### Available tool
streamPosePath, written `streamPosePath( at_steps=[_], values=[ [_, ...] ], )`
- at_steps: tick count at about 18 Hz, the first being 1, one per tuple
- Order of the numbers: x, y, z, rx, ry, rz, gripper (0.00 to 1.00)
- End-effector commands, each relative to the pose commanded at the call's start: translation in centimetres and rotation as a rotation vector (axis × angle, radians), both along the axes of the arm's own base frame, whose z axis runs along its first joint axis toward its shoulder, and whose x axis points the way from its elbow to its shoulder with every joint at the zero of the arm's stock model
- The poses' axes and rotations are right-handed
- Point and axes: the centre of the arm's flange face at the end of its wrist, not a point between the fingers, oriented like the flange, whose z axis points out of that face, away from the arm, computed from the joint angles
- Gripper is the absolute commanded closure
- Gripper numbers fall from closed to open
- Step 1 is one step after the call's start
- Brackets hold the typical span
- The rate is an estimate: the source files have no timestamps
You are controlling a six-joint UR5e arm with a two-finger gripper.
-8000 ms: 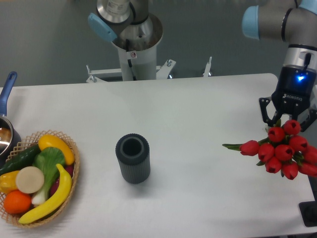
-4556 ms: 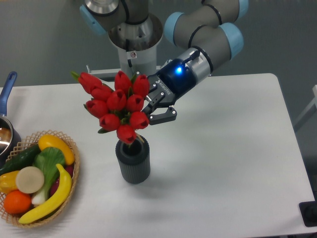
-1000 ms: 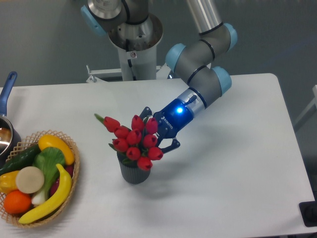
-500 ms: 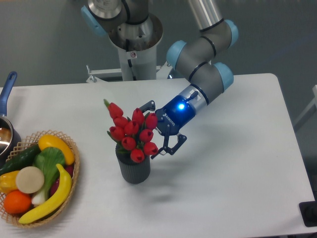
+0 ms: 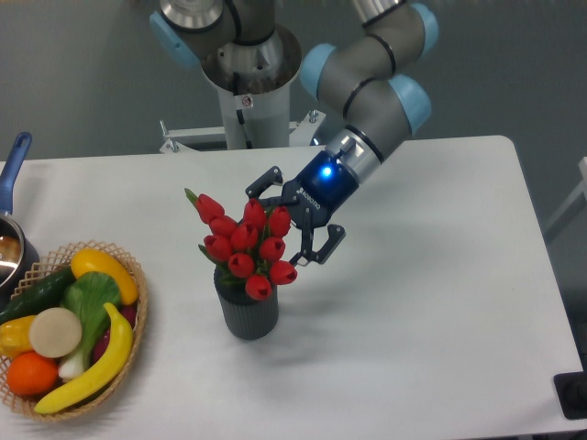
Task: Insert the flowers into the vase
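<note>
Grey tubular arm (image 5: 367,87) with pale blue joint caps; a blue light glows above the black pincer (image 5: 295,218).

The flowers (image 5: 243,247) stand in the vase (image 5: 247,311) near the middle of the table (image 5: 431,302). My gripper (image 5: 292,218) sits just right of and behind the buds. A basket (image 5: 130,316) lies far left, a pot (image 5: 13,240) behind it at the edge.

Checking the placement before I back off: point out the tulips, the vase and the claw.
tulips (image 5: 244,244), fixed camera, on a middle bud.
vase (image 5: 248,318), fixed camera, on its ribbed wall.
claw (image 5: 295,229), fixed camera, midway between its fingertips.
</note>
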Motion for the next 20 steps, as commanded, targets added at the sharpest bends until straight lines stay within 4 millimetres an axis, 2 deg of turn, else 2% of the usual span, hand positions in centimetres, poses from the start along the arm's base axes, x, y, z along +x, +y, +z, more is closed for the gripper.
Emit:
streamPosePath(
  at_steps=[3,6,10,13,17,20],
  values=[
    [-1.0,-2.4,2.3,-0.082,0.104,0.063,0.00],
    [-4.2,-7.5,4.4,-0.206,0.212,0.199,0.00],
    [-9.9,-12.6,8.4,-0.216,0.277,0.345,0.00],
    [-15.3,-15.5,10.8,-0.330,0.369,0.432,0.00],
    [-18.0,-17.6,13.8,-0.433,0.485,0.464,0.00],
    [-18.7,-19.9,12.8,-0.571,0.508,0.400,0.00]
  ],
)
